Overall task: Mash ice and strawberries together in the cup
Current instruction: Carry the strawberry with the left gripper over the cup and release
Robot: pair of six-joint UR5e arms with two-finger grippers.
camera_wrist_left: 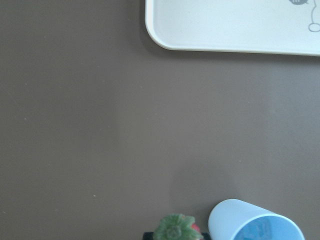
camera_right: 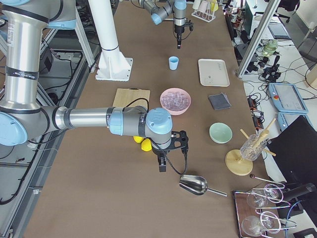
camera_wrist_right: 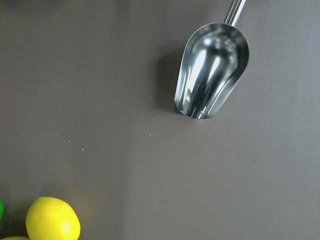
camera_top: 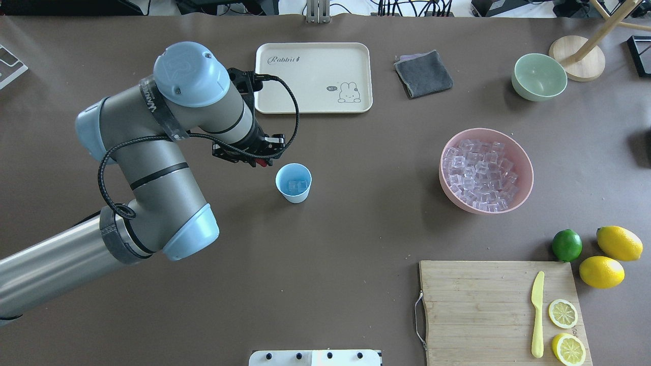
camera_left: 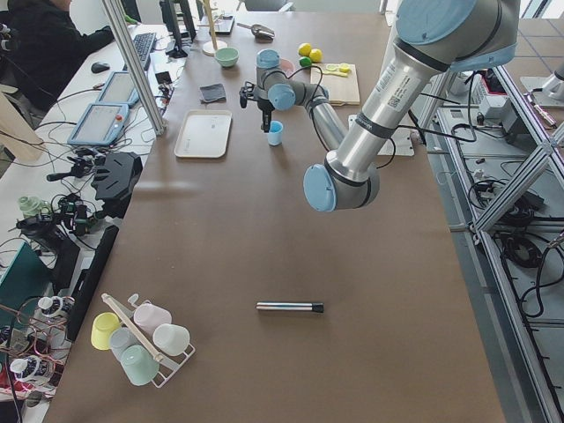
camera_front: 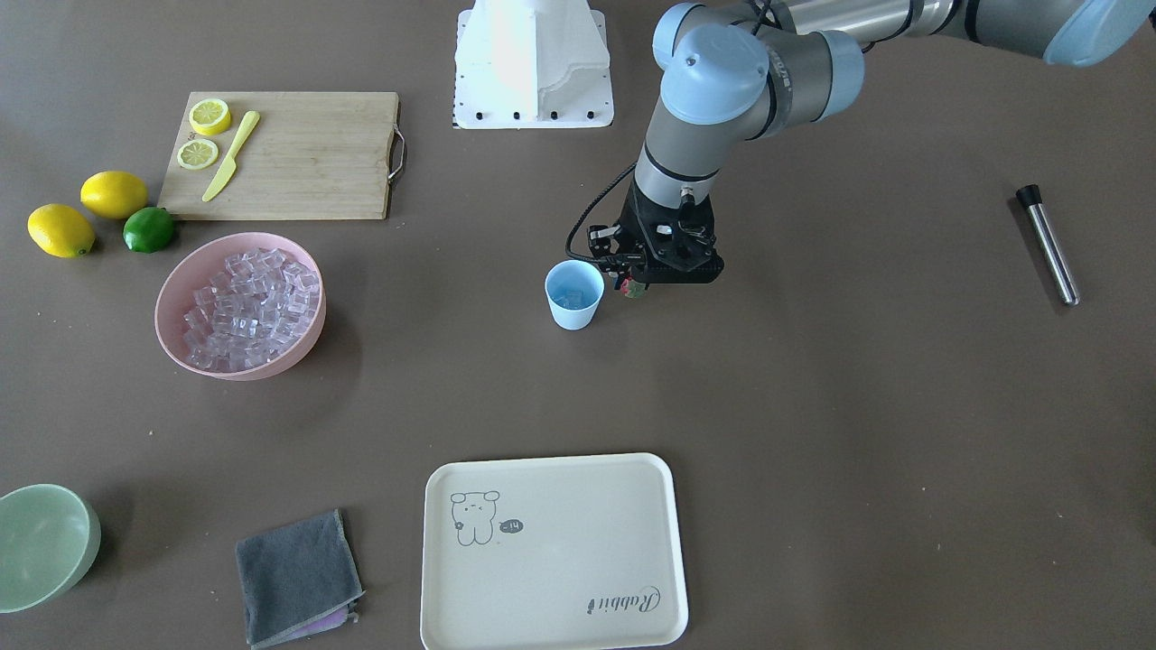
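Observation:
The pale blue cup (camera_top: 293,183) stands upright mid-table, with a few pieces of ice (camera_top: 295,186) in its bottom. More ice (camera_front: 253,307) fills the pink bowl (camera_front: 172,302). Just beside the cup hangs my left gripper (camera_front: 634,286), a little above the table and shut on the strawberry (camera_front: 636,290). In the left wrist view the strawberry's green cap (camera_wrist_left: 174,229) sits next to the cup's rim (camera_wrist_left: 235,210). The strawberry is outside the cup. My right gripper (camera_right: 162,165) shows only in the exterior right view, near the lemons; I cannot tell its state.
A cream tray (camera_top: 314,76), grey cloth (camera_top: 423,73) and pale green bowl (camera_top: 539,76) lie across the table. A cutting board (camera_top: 501,310) holds a yellow knife and lemon halves, with lemons and a lime (camera_top: 566,244) beside it. A metal rod (camera_front: 1048,246) and a steel scoop (camera_wrist_right: 212,77) lie apart.

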